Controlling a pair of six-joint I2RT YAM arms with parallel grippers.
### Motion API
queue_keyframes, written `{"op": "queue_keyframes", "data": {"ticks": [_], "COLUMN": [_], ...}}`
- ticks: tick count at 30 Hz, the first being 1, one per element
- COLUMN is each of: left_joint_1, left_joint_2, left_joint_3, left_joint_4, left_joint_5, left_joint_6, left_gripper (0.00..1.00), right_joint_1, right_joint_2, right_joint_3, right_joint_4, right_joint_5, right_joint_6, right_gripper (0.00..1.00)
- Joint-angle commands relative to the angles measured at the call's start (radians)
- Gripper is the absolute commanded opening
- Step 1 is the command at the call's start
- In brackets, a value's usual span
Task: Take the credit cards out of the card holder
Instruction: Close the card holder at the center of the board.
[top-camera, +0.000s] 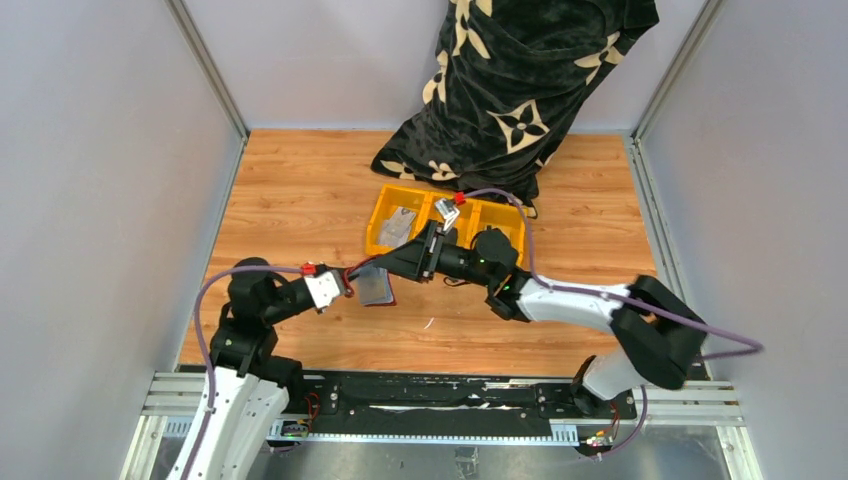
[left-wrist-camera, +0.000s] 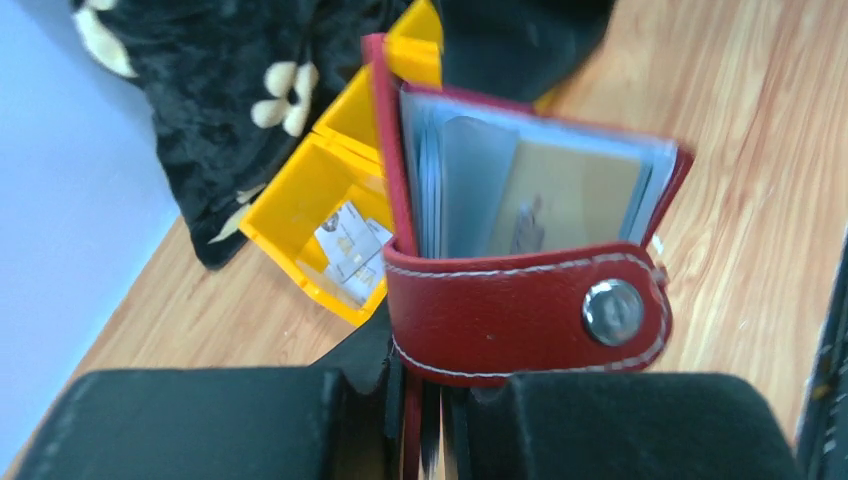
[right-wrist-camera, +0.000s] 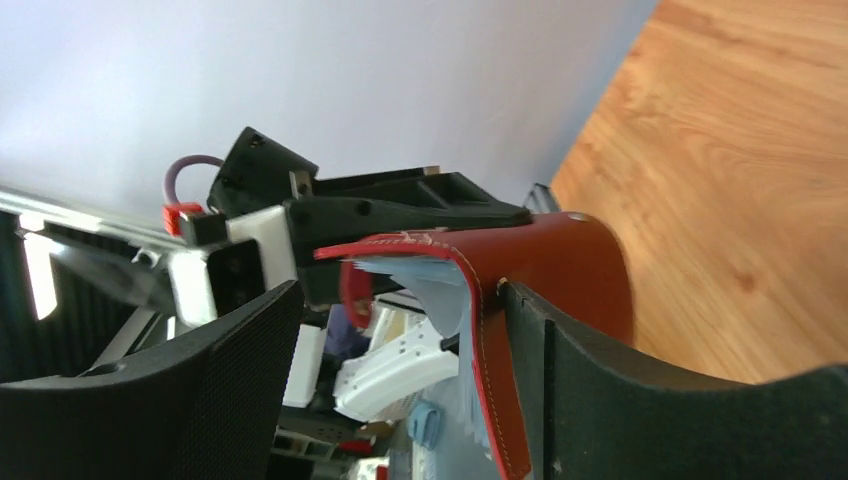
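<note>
Several cards (left-wrist-camera: 560, 195) fill the card holder (left-wrist-camera: 510, 320) in the left claw (left-wrist-camera: 428, 410).

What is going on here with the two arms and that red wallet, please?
The left gripper is shut on the bottom of the red card holder and holds it up off the table, with credit cards showing inside it. The right gripper is open, with a finger on either side of the holder's flap. Some loose cards already lie in the yellow bin.

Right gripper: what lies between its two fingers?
The card holder: its red cover edge and pale inner sleeves sit between the open fingers of the right gripper, seen in the right wrist view.
</note>
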Motion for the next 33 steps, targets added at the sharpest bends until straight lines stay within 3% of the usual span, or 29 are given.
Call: {"op": "queue_keyframes", "data": {"ticks": [1, 7, 12, 16, 19, 23, 27, 30, 33], "left_joint_1": [-0.116, -0.266, -0.392, -0.45, -0.456, -0.477, -0.511, -0.512, -0.515], "left_joint_2": [0.096, 0.24, 0.378, 0.475, 0.494, 0.407, 0.186, -0.001, 0.002], "left_joint_3": [-0.085, -0.182, -0.221, -0.231, -0.184, -0.139, -0.169, -0.118, 0.019], "left_joint_4": [-0.059, 0.046, 0.036, 0.196, 0.215, 0.0, -0.123, -0.187, -0.378], "left_joint_5": [-0.164, -0.252, -0.403, -0.486, -0.487, -0.458, -0.4, -0.269, -0.117], "left_joint_6": [0.356, 0.484, 0.681, 0.656, 0.658, 0.809, 0.882, 0.771, 0.695], "left_gripper": [0.15, 0.14, 0.15, 0.15, 0.13, 0.13, 0.12, 0.08, 0.08], "right_joint_1": [-0.036, -0.065, -0.099, -0.137, -0.167, -0.209, -0.218, -0.228, -0.234], "right_joint_2": [-0.199, -0.339, -0.479, -0.561, -0.586, -0.595, -0.594, -0.603, -0.596], "right_joint_3": [-0.042, -0.059, -0.076, -0.088, -0.098, -0.091, -0.037, -0.029, -0.022], "right_joint_4": [-0.277, -0.588, -0.771, -0.821, -0.845, -0.857, -0.912, -0.916, -0.913], "right_joint_5": [0.11, 0.238, 0.359, 0.359, 0.335, 0.294, 0.27, 0.257, 0.242], "right_joint_6": [-0.121, -0.207, -0.29, -0.325, -0.337, -0.344, -0.394, -0.402, -0.389], "right_gripper": [0.77, 0.79, 0.82, 0.83, 0.84, 0.84, 0.84, 0.84, 0.84]}}
